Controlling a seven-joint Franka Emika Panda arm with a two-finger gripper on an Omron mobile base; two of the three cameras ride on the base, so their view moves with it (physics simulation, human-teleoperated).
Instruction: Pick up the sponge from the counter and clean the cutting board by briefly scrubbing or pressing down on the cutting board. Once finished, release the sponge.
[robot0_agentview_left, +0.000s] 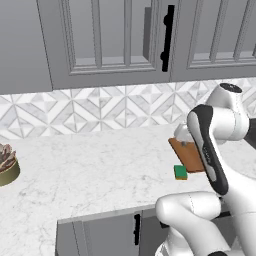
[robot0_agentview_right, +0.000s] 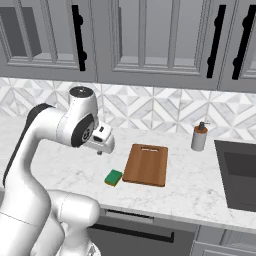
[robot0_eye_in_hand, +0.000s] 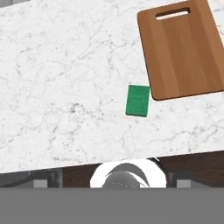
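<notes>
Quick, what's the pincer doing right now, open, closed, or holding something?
Pincer: cannot be told whether open or closed; it holds nothing. The sponge lies on the counter.

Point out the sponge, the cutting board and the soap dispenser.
sponge (robot0_eye_in_hand: 138, 100): hand view, middle of its green top.
cutting board (robot0_agentview_right: 146, 164): right base view, centre of the wooden face.
soap dispenser (robot0_agentview_right: 199, 138): right base view, middle of its body, beside the sink.
</notes>
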